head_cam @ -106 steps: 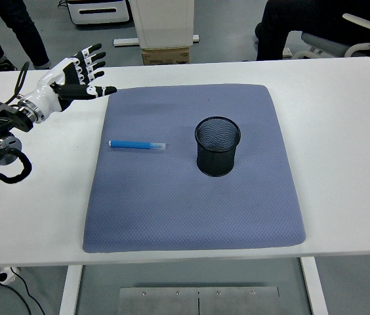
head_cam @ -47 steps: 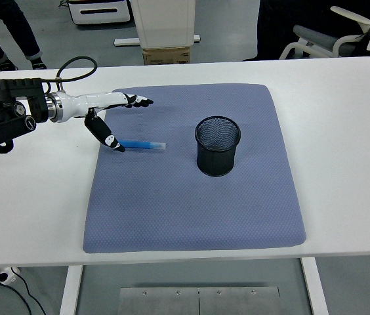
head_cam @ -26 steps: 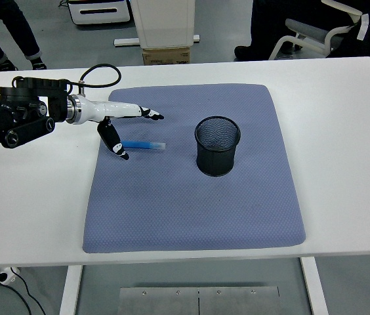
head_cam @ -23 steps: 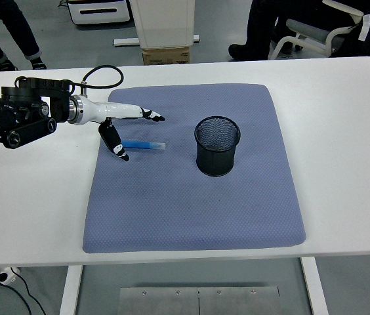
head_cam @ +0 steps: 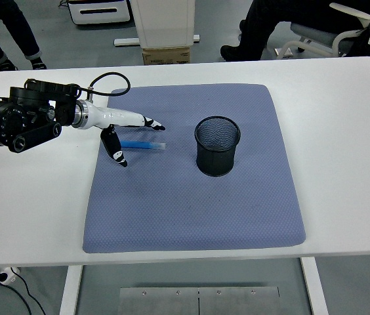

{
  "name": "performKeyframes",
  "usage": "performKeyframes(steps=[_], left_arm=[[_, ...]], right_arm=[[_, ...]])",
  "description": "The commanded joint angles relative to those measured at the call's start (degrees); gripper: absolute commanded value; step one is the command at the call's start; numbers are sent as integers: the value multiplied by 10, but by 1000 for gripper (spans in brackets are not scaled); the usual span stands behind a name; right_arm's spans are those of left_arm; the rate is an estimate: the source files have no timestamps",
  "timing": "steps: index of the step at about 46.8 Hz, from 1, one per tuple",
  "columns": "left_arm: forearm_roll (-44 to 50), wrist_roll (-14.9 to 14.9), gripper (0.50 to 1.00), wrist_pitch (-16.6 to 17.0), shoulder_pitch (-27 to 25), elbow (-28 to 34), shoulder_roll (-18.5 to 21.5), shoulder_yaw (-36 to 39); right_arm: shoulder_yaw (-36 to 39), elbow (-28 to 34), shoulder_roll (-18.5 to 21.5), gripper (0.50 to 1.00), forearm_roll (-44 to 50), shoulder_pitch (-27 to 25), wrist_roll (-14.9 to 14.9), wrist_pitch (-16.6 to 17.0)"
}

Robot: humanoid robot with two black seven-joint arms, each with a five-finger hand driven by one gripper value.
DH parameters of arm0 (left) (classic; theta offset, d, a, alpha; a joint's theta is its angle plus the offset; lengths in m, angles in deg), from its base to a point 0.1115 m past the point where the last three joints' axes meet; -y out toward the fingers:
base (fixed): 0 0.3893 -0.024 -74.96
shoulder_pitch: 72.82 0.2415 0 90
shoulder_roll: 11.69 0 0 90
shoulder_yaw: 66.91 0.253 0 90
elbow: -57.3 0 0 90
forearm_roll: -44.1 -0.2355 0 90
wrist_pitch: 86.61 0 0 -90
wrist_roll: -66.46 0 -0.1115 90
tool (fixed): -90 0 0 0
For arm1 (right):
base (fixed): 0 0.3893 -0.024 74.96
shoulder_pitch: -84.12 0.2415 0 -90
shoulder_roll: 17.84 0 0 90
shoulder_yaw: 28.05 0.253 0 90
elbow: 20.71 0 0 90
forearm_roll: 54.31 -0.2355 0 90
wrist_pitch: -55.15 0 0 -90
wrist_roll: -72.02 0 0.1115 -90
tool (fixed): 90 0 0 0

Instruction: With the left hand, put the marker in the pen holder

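A blue marker (head_cam: 143, 145) with a clear cap lies flat on the blue-grey mat (head_cam: 191, 197), left of the black mesh pen holder (head_cam: 218, 146), which stands upright near the mat's middle. My left hand (head_cam: 137, 140) hangs low over the marker's left end. Its fingers (head_cam: 151, 123) stretch out behind the marker and its thumb (head_cam: 116, 152) points down in front, so the marker lies between them. The hand is open and holds nothing. The right arm is out of view.
The white table (head_cam: 342, 131) extends around the mat on all sides. Behind the table stand a cardboard box (head_cam: 165, 55) and a white cabinet, a seated person (head_cam: 283, 20) at the top right and someone's legs (head_cam: 11, 29) at the top left.
My left arm has swung in from the table's far left corner to the mat. The hand has come down over the marker's left end, edging slightly right and lower in the last half second.
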Motion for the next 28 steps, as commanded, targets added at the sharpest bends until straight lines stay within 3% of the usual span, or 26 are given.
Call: performKeyframes(steps=[1,6,7,11,12,16,28], left_arm=[[0,0,968,0,1,0,-1,1],[-7,0,909,0,1,0,-5,1],[-17,0,871,0,0,0,-6,1],[-22,0,853,0,1,0,-7,1],[-24,0,822,0,1,0,-7,1],[-24,-1,783,0,1,0,-7,1],[-25,-2,760,2,1,0,-13,1]], right_arm=[[0,0,0,1000,0,0,0,0],[0,0,0,1000,0,0,0,0],[-1,0,0,1000,0,0,0,0],[-1,0,0,1000,0,0,0,-1],[0,0,0,1000,0,0,0,-1],[0,0,0,1000,0,0,0,-1],[0,0,0,1000,0,0,0,0]])
